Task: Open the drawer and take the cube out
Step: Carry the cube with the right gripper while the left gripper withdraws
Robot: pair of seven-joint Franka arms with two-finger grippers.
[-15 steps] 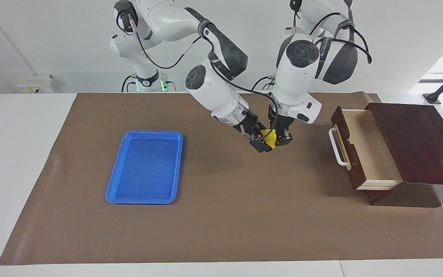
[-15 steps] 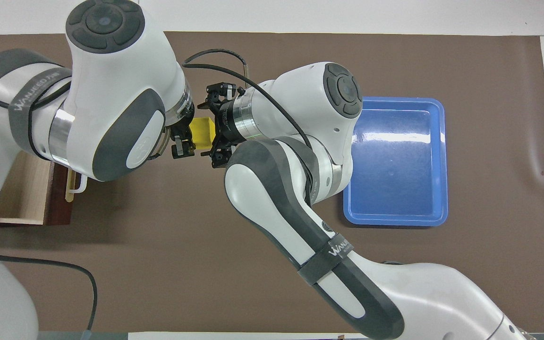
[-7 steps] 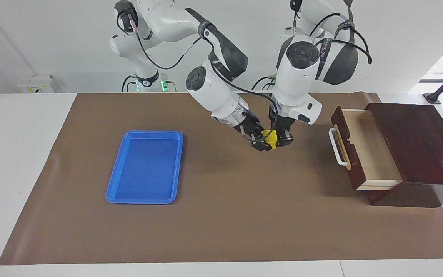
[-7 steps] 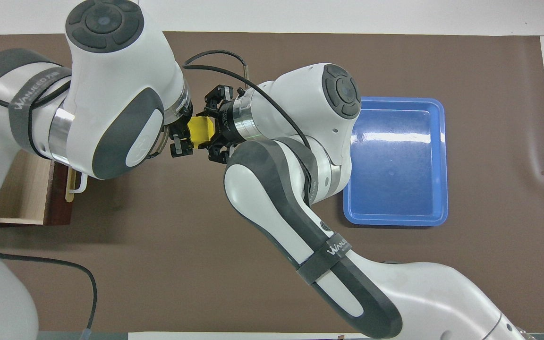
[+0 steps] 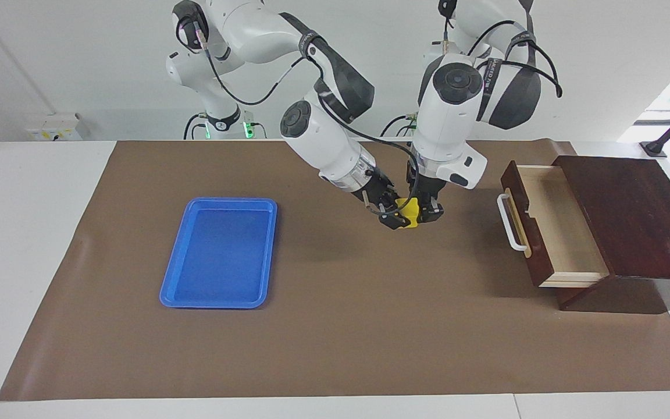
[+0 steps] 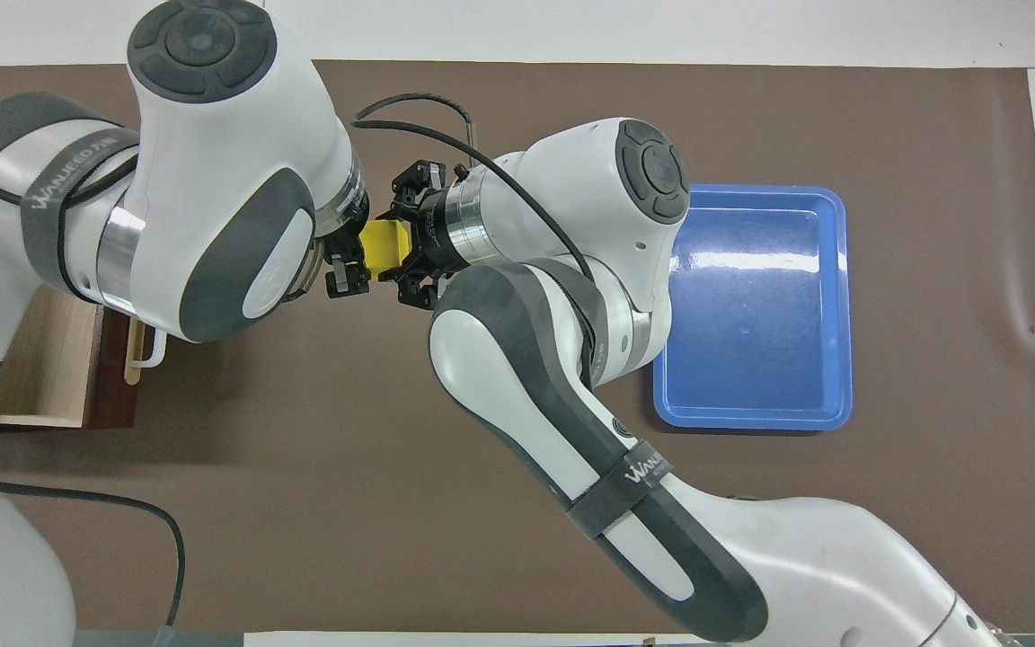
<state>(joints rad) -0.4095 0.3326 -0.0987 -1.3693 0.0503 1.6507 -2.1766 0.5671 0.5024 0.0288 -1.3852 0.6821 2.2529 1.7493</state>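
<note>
Cube [image 5: 409, 212]: bright yellow, plain. Tray [image 5: 218, 251]: solid blue, glossy. Drawer [image 5: 550, 224]: dark brown front, white handle on tan strip, pale wood inside. Box [image 5: 631, 212]: dark reddish brown. Mat [image 5: 335, 326]: plain brown. Worktop [image 5: 27, 233]: white. Arms: white with dark grey.

Robotics lab: 2 white robot arms [image 5: 335, 139] at bare white table [image 5: 27, 244], brown mat [image 5: 341, 326], plain wall.

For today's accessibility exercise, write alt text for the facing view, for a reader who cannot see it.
Above the middle of the brown mat, the left hand grips a small yellow cube in mid-air and the right hand is closing on it. The drawer stands pulled open and looks empty at the left arm's end of the table; a blue tray lies toward the right arm's end.
</note>
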